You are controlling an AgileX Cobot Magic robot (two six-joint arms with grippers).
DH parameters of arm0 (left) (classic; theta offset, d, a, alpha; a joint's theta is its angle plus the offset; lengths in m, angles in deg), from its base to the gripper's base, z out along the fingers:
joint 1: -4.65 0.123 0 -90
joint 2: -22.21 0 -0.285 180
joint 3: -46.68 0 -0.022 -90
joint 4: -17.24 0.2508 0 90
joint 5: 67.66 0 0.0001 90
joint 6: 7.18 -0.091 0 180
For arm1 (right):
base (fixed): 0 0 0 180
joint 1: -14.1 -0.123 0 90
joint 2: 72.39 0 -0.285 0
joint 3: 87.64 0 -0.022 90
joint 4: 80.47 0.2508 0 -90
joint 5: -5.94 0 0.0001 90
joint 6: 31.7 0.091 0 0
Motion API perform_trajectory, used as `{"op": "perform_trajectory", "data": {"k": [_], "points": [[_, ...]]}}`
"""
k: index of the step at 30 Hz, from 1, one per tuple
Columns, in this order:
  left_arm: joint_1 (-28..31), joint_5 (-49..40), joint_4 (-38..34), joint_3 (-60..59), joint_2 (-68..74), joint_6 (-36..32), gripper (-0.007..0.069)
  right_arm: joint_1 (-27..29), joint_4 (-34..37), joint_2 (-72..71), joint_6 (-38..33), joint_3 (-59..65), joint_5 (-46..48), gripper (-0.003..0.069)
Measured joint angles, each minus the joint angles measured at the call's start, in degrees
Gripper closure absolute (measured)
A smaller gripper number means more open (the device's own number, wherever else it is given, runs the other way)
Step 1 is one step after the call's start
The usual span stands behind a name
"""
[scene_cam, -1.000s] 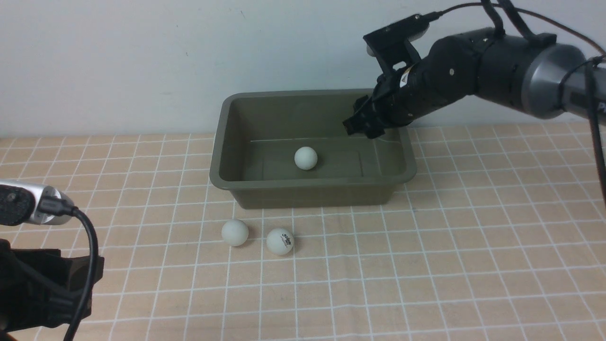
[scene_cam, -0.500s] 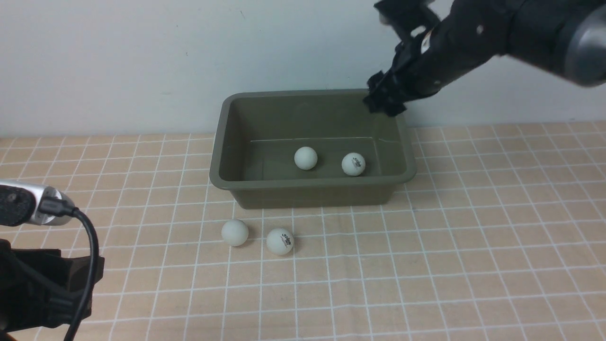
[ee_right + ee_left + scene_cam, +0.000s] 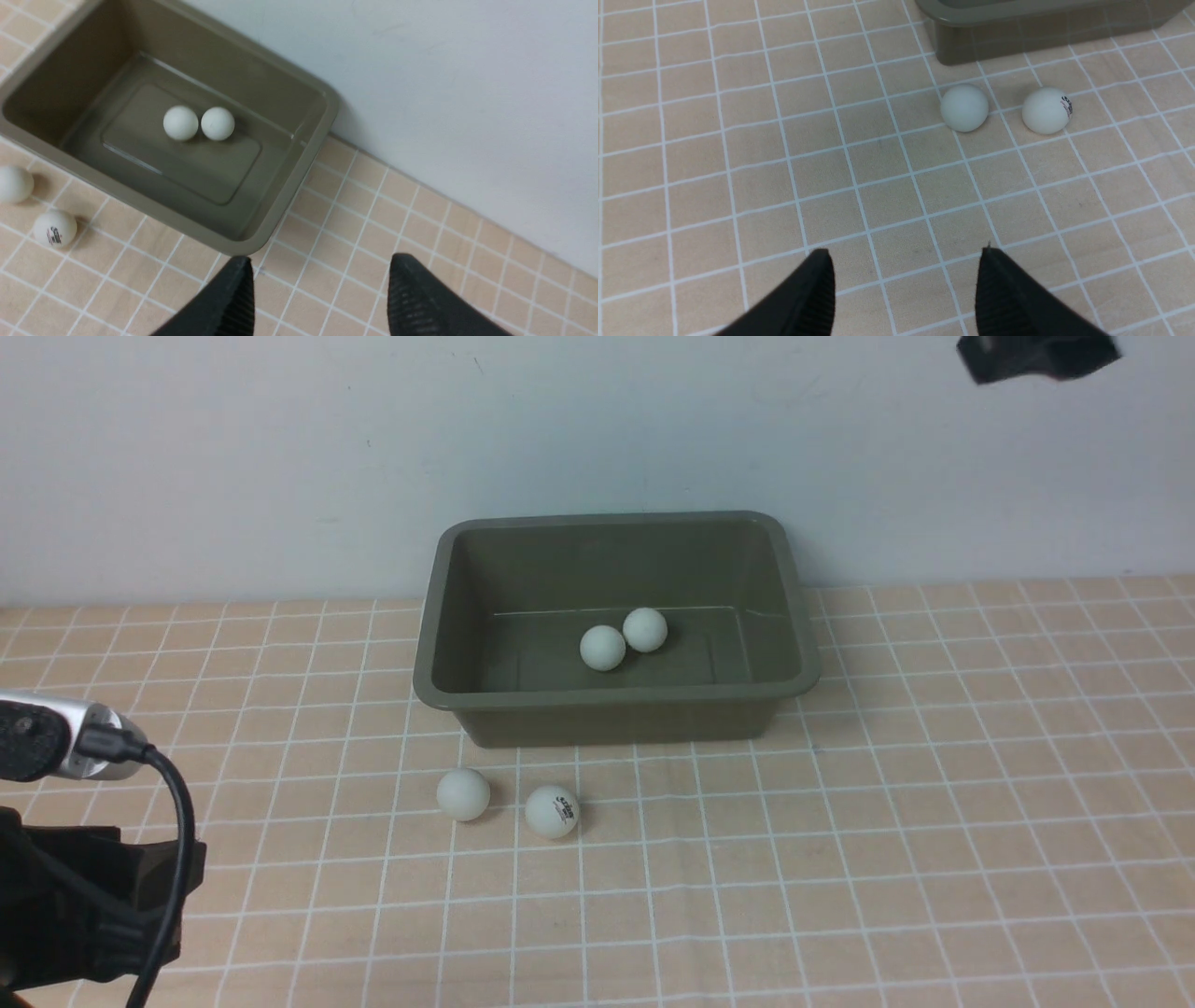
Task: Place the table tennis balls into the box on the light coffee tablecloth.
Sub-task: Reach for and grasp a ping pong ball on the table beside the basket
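White and matte, the table tennis balls are small plain rounds: a left-hand one (image 3: 463, 794) and a right-hand one (image 3: 553, 812) sit apart on the light coffee tablecloth (image 3: 934, 821), the latter carrying a dark printed mark, while two more, a nearer ball (image 3: 603, 648) and a farther ball (image 3: 645, 630), lie side by side on the floor of the box (image 3: 616, 719), an olive-green bin with rounded corners, sloping walls and a flared rim, standing open on the cloth close to the pale wall (image 3: 280, 457); the two loose ones are just in front of the box, towards its left end; the left pincer (image 3: 908, 284) is well apart from them, off to their left and nearer the camera, its fingers spread wide with only bare cloth seen between; the right pincer (image 3: 322, 289) is spread too and holds nothing, raised high and to the right of the box, clear of every ball; the left arm (image 3: 84, 896) sits low at the near left corner, a black cable (image 3: 177, 859) looping down over it, and the right arm shows only a dark, blurred tip (image 3: 1036, 355) at the upper edge of the front view, against the wall
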Motion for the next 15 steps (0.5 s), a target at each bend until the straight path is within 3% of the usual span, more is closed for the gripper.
{"op": "perform_trajectory", "data": {"k": [6,15], "points": [[0.00,0.00,-2.14,0.00,0.00,-0.66,0.0283,0.00,-2.15,-10.11,0.05,1.48,0.33,0.0323],[0.00,-2.67,-10.23,2.83,0.96,-10.13,0.0283,0.00,3.49,-31.43,1.50,20.95,0.75,0.0353]]}}
